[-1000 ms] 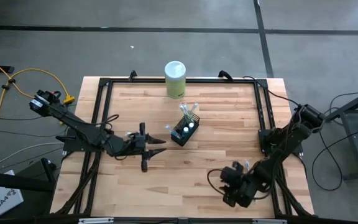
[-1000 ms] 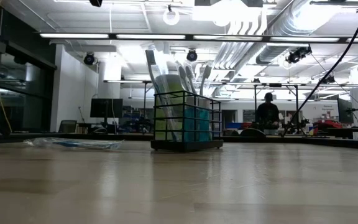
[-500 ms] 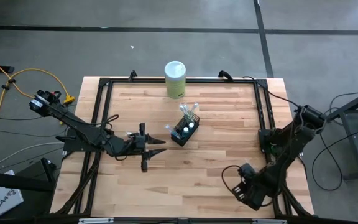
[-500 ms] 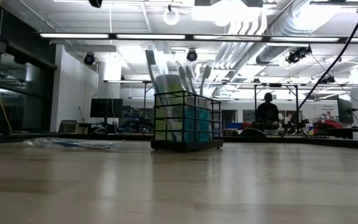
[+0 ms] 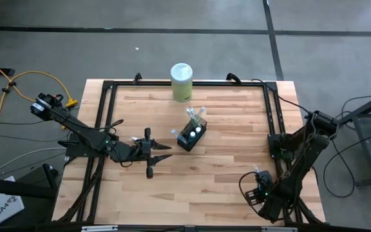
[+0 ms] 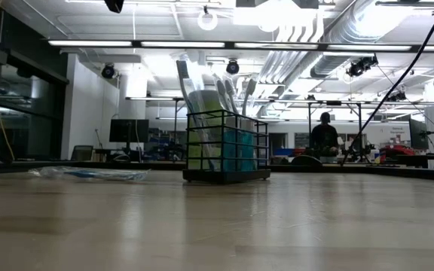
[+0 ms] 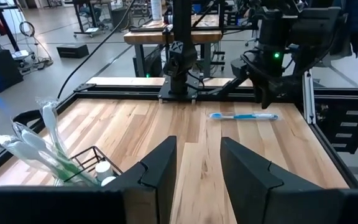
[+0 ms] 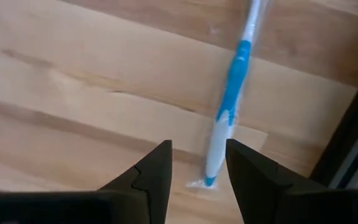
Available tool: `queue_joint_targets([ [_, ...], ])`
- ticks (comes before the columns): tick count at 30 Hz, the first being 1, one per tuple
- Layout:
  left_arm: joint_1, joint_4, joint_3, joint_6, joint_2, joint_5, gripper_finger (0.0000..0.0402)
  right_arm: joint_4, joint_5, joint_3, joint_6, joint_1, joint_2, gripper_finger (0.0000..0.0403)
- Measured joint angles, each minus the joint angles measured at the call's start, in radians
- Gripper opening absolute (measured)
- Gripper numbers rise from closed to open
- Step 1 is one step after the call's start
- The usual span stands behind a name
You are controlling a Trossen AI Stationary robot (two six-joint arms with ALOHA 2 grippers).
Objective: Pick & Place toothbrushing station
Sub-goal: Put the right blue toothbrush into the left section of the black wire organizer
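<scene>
The black wire-mesh holder (image 5: pixel 192 134) stands upright on its base at the middle of the wooden table, with white toothbrushes and two white-capped tubes in it; it also shows in the low view (image 6: pixel 226 147) and the left wrist view (image 7: pixel 82 165). A white-and-blue toothbrush (image 8: pixel 232 106) lies flat on the table by the right rail (image 7: pixel 244 116). My right gripper (image 8: pixel 197 163) is open above it, near the table's right near corner (image 5: pixel 259 188). My left gripper (image 5: pixel 156 153) is open and empty, left of the holder (image 7: pixel 199 168).
A pale green canister with a white lid (image 5: pixel 181 81) stands at the far edge behind the holder. A black frame rail (image 5: pixel 270 109) runs along the table's sides. A clear wrapped item (image 6: pixel 89 174) lies on the table, left in the low view.
My right gripper has gone toward the table's right edge, low over the near right part of the table. The holder has kept still.
</scene>
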Motion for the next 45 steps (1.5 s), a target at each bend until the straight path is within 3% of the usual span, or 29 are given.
queue_joint_targets([
  [6,0.0,-0.015,0.0,0.0,0.0,0.003,0.012,-0.004,-0.082,0.0,-0.025,0.002,0.085,0.0142],
  [22,0.0,-0.012,0.0,-0.011,0.0,0.005,0.012,0.134,-0.097,0.003,-0.031,0.025,0.219,0.0141],
  [26,0.0,-0.012,0.0,-0.016,0.0,0.005,0.012,0.137,-0.092,0.003,-0.031,0.026,0.219,0.0113],
  [33,0.0,-0.012,0.0,-0.03,0.0,0.005,0.012,0.139,-0.076,0.003,-0.079,0.026,0.219,0.0018],
  [45,0.0,-0.012,0.0,-0.03,0.0,0.005,0.012,0.13,-0.071,0.001,-0.103,0.027,0.221,0.0016],
])
